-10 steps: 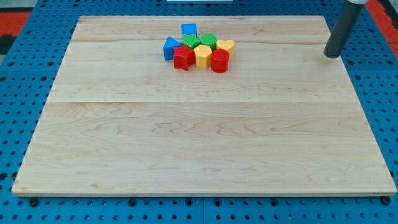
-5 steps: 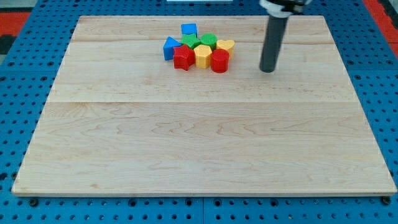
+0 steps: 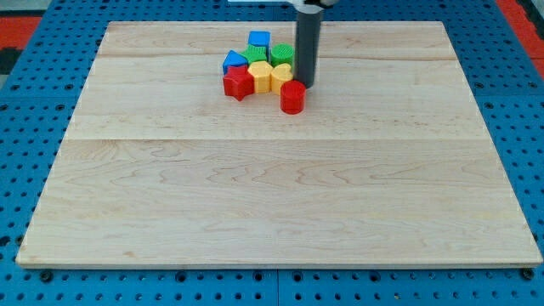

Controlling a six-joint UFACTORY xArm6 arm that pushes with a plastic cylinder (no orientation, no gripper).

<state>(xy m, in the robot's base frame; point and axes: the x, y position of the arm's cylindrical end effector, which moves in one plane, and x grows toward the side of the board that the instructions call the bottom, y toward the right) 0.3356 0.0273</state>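
Pressing against the cluster's right edge, my tip [image 3: 305, 85] stands just behind and to the right of the red cylinder [image 3: 292, 98].

Illumination is bright, even and diffuse across the whole wooden board [image 3: 272, 170], with no dim corners and no hard glare on the wood. Shadows are short and soft: a faint dark patch sits just beside my tip [image 3: 305, 84], and narrow contact shadows sit under the red cylinder [image 3: 292, 97] and the red star block [image 3: 237, 82], which indicates light from mostly overhead. The dark rod shows a weak vertical sheen along its left side. Focus is sharp from the near edge to the far edge; wood grain and perforations in the blue surround [image 3: 25, 127] are crisp. Colours are saturated. The board narrows toward the far edge through perspective; its edges remain straight.
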